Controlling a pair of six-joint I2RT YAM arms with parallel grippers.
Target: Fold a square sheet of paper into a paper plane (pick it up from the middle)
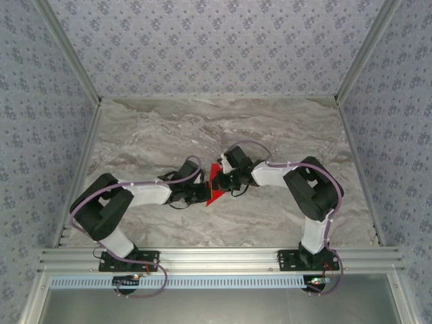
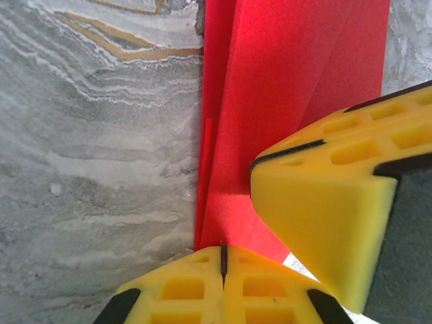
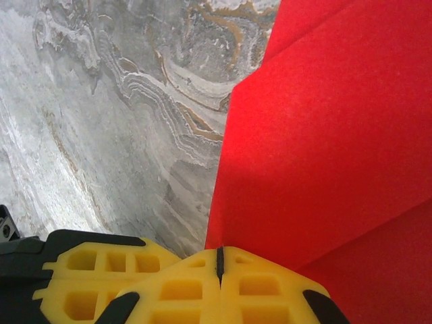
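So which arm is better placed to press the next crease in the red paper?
Left, probably. The left tool, shut, sits at the folded edge of the paper, and that edge runs straight ahead of it. The right tool, also shut, lies over the layers, better for pinning them.

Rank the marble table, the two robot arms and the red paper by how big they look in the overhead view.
Largest: marble table.
Next: left arm and right arm, which look about alike, so I won't rank them.
Smallest: red paper, partly covered by the arms.
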